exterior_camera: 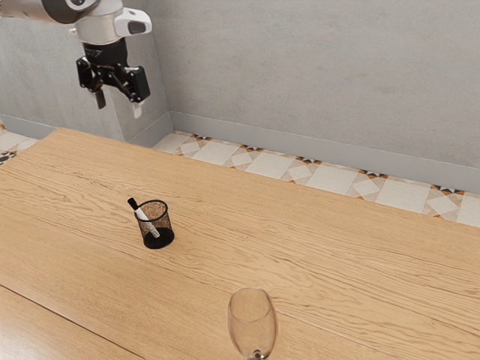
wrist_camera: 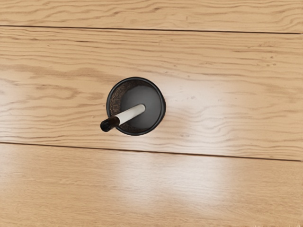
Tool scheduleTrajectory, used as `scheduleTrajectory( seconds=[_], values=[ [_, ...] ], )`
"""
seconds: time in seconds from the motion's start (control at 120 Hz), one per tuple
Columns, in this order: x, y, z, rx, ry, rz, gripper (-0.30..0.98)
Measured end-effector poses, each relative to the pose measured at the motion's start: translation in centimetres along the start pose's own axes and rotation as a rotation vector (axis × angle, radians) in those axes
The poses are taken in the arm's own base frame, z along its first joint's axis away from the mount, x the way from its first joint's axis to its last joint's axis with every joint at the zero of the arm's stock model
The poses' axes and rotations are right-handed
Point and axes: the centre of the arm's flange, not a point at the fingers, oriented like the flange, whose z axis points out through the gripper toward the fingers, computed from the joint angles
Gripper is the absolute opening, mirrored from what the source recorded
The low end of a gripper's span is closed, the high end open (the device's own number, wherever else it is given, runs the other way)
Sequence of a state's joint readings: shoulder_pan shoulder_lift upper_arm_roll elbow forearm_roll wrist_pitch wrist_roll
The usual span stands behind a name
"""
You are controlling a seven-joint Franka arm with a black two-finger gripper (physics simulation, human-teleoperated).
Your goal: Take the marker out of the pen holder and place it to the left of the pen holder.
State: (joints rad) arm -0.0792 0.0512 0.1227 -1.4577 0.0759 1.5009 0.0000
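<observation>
Exterior view finds my black two-finger gripper [exterior_camera: 118, 103] empty, fingers apart, and the slim white, black-capped marker [wrist_camera: 130, 114] leaning inside the round black mesh pen holder [exterior_camera: 166, 226], which I judge could tip if a descending finger catches its rim [wrist_camera: 136, 78].

1 clear glass [exterior_camera: 253, 324], wooden table [exterior_camera: 352, 255], grey wall [exterior_camera: 315, 67], patterned floor [exterior_camera: 268, 166]

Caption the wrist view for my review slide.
A white, black-capped marker leans in a round black mesh pen holder on a wooden table.
</observation>
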Motion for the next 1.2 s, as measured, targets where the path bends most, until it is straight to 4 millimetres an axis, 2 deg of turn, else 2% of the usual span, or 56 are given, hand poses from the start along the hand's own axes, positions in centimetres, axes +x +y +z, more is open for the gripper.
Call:
scheduleTrajectory(
  seconds=[0.142, 0.217, 0.325, 0.4, 0.475, 0.508, 0.55, 0.617, 0.692, 0.85, 1.008, 1.133, 1.2],
  values=[
    [0.0, 0.6, 0.0, -0.008, -0.002, 0.01, 0.69],
    [-0.8, 0.4, -0.8, -0.015, 0.003, 0.007, 0.69],
    [-1.4, 0.7, -0.5, 0.03, -0.046, 0.02, 0.69],
    [-1.6, 1.9, 1.5, 0.079, -0.144, 0.044, 0.69],
    [-2.0, 4.5, 4.1, 0.135, -0.266, 0.099, 0.69],
    [-1.7, 5.9, 6.6, 0.179, -0.329, 0.143, 0.69],
    [-1.7, 6.9, 11.5, 0.241, -0.402, 0.218, 0.68],
    [-1.3, 5.3, 17.7, 0.31, -0.454, 0.307, 0.69],
    [0.1, 3.0, 21.9, 0.356, -0.47, 0.39, 0.69],
    [2.6, 1.5, 26.1, 0.377, -0.439, 0.585, 0.69],
    [4.0, 1.7, 26.6, 0.377, -0.392, 0.751, 0.69],
    [4.7, 1.0, 29.4, 0.352, -0.411, 0.846, 0.69],
    [5.0, 0.9, 30.2, 0.341, -0.413, 0.887, 0.69]
  ],
)
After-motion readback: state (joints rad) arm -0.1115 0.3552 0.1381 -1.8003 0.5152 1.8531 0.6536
